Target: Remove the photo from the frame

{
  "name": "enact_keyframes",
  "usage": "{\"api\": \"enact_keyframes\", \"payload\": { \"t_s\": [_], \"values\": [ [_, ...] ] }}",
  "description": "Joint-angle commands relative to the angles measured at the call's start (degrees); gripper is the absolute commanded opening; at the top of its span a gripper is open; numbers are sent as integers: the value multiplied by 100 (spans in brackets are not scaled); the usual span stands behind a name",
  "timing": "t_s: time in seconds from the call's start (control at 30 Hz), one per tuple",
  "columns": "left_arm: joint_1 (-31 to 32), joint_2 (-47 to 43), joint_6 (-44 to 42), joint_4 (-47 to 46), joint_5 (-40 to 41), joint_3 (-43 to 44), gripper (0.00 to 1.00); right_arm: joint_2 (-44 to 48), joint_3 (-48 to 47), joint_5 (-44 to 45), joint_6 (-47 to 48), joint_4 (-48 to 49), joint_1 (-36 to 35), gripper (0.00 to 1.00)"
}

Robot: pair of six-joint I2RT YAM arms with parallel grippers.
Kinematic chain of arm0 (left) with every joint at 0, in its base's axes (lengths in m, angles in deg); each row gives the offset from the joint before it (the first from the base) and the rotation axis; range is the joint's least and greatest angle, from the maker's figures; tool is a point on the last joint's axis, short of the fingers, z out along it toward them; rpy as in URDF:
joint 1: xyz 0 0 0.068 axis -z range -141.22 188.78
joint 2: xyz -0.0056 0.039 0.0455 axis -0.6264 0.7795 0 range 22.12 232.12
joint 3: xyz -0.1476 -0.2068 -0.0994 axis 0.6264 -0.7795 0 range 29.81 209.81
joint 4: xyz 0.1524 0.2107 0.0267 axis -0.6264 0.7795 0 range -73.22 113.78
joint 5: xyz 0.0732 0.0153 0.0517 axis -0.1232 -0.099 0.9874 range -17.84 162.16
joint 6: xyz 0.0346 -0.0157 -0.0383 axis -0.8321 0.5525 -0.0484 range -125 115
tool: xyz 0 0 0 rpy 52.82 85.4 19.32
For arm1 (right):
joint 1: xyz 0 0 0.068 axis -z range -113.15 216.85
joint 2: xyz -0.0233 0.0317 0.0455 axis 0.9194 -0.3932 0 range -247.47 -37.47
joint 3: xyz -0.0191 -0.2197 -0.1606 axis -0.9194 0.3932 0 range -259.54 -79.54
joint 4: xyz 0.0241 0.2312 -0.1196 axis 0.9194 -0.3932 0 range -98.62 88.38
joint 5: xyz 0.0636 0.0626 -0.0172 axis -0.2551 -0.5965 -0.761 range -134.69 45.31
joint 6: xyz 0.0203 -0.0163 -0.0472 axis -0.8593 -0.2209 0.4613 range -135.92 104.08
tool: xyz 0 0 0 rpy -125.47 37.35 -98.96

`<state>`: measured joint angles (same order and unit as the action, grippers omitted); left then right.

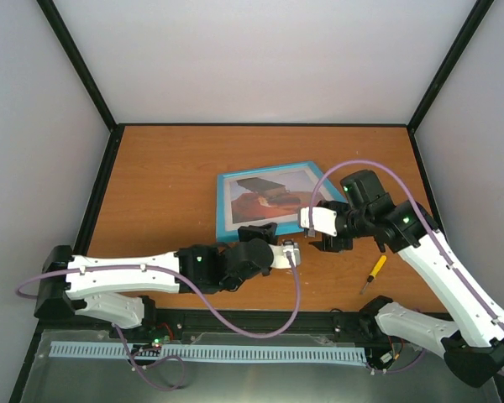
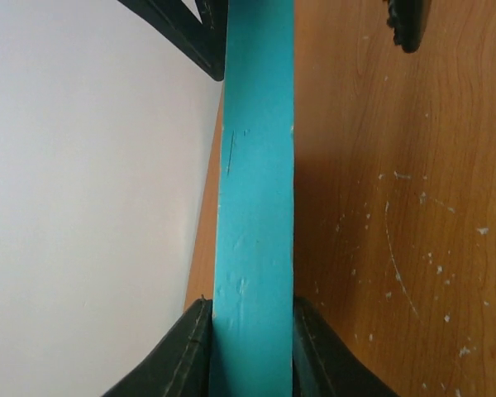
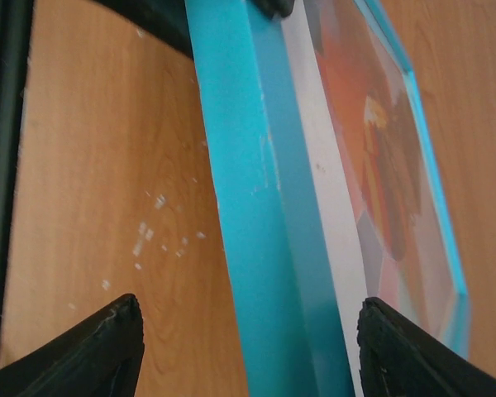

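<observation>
Teal-blue moulding of the frame (image 1: 222,210) is pinched by the left gripper (image 2: 252,304). Its dark fingers (image 2: 186,356) are pressed against both faces of the frame's near edge. This hold is judged to be meant to steady the frame while the other arm works on it.

The right gripper (image 3: 248,304) is spread wide, and its fingers (image 3: 91,351) straddle the frame's lower-right side without touching it, presumably so that a new hold can be taken. The photo (image 1: 269,200) is seated inside the frame, at the centre of the overhead view, above the wooden table (image 1: 151,185). None of it has been drawn out, so the task is judged to be at an early stage.

The whole layout is given only by the overhead view, including a yellow-handled screwdriver (image 1: 374,273) at lower right, well apart from the frame. Contact of the left fingers with the moulding is confirmed only by the left wrist view, where the photo is not seen at all. The clear gap on either side of the moulding is shown by the right wrist view, along with the photo's white margin and orange-red colours at upper right. The frame is tipped up and does not lie flat.
</observation>
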<state>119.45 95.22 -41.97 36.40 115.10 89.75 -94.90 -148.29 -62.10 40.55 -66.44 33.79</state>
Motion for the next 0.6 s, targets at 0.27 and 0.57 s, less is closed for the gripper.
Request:
{"api": "enact_keyframes", "payload": {
  "t_s": [0.27, 0.57],
  "values": [
    [-7, 242, 165, -989, -384, 757, 7, 330, -432, 1114, 1151, -286, -93, 55],
    [-16, 116, 79, -1471, -554, 808, 7, 552, -224, 1442, 1489, -234, -137, 54]
  ]
}}
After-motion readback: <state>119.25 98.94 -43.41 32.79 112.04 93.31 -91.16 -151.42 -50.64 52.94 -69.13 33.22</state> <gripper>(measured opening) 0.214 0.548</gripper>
